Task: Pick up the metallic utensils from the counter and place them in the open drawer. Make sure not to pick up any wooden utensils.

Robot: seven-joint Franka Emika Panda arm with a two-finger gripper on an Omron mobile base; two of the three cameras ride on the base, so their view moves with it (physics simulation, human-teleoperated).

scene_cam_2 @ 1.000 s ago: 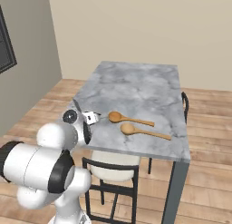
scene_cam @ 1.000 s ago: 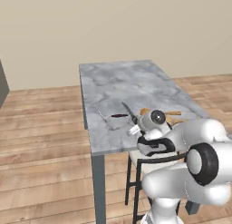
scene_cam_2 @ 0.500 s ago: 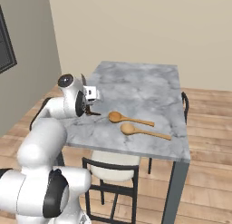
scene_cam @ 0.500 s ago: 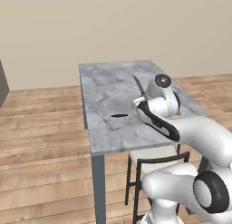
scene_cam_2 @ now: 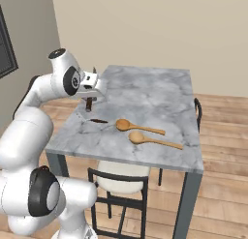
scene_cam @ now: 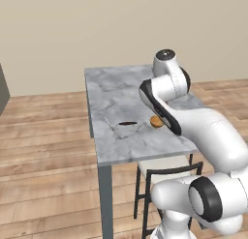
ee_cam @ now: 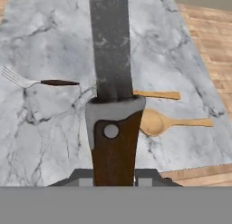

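My gripper (ee_cam: 114, 175) is shut on the brown handle of a metallic knife (ee_cam: 111, 60), whose grey blade points away up the hand view. In the right base view the gripper (scene_cam_2: 90, 97) hangs above the left part of the marble counter (scene_cam_2: 150, 88). A metallic fork (ee_cam: 36, 81) with a dark handle lies on the counter below, also seen as the fork (scene_cam_2: 98, 121) and the fork (scene_cam: 127, 123). Two wooden spoons (scene_cam_2: 138, 127) (scene_cam_2: 155, 140) lie to its right. The open drawer is out of view.
A chair (scene_cam_2: 116, 177) with a pale seat stands tucked under the counter's near edge. A dark appliance front (scene_cam_2: 6, 54) sits on the far left wall. Wooden floor (scene_cam: 43, 136) surrounds the counter on every side.
The arm has risen from low at the counter's near edge to above its left part, carrying the knife up. The fork and both wooden spoons have stayed put.
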